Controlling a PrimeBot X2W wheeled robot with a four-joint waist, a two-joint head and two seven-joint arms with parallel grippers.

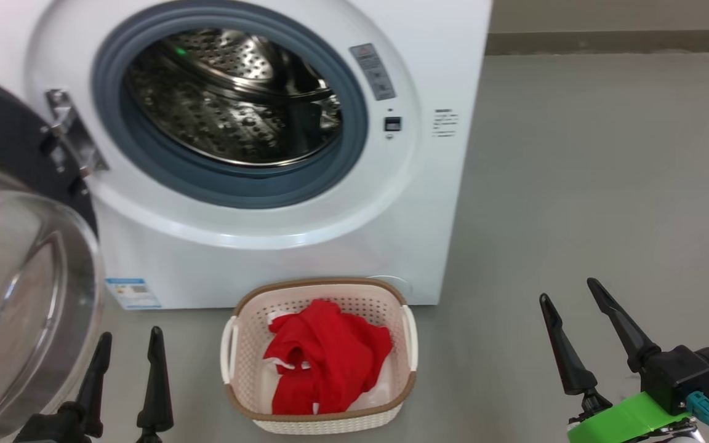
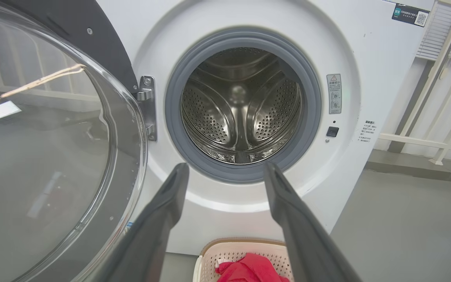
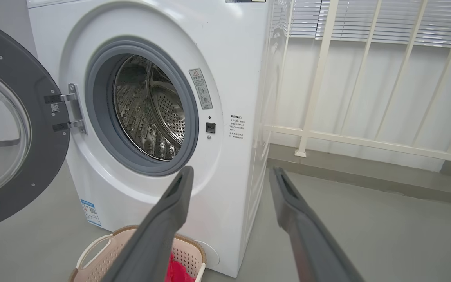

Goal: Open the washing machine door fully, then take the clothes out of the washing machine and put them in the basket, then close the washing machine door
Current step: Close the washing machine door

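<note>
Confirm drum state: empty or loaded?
Empty, as far as visible: the drum is bare perforated steel, and the red clothes lie in the basket.

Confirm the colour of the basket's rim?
Brown, woven-look band on the basket; body is cream perforated plastic. Shows best in the head view.

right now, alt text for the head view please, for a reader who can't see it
Red clothes lie in a cream basket on the grey floor before a white washing machine, whose door is swung open to the left and whose steel drum looks empty. The left pincer and right pincer sit open at the lower corners, holding nothing.
</note>
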